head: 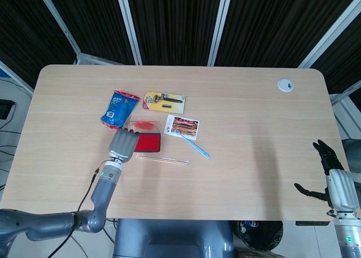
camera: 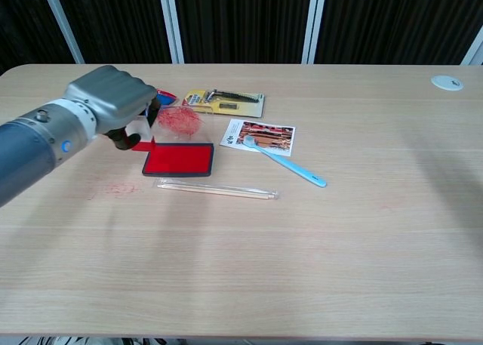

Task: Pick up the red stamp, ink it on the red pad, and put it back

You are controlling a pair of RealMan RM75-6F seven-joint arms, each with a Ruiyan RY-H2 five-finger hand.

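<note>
My left hand (camera: 112, 102) hovers just left of the red ink pad (camera: 179, 160), fingers curled around the red stamp (camera: 143, 130). Only a pale body and a red lower edge of the stamp show below the fingers. In the head view the left hand (head: 123, 144) covers the stamp and overlaps the left end of the red ink pad (head: 149, 141). The pad's red face lies uncovered in the chest view. My right hand (head: 333, 176) hangs over the table's front right corner, fingers spread and holding nothing.
A clear lid smeared with red lies behind the pad. Nearby are a blue packet (head: 119, 109), a razor pack (camera: 225, 100), a photo card (camera: 260, 136), a blue toothbrush (camera: 290, 166) and wrapped sticks (camera: 217, 189) in front of the pad. A grommet (head: 285, 85) sits far right.
</note>
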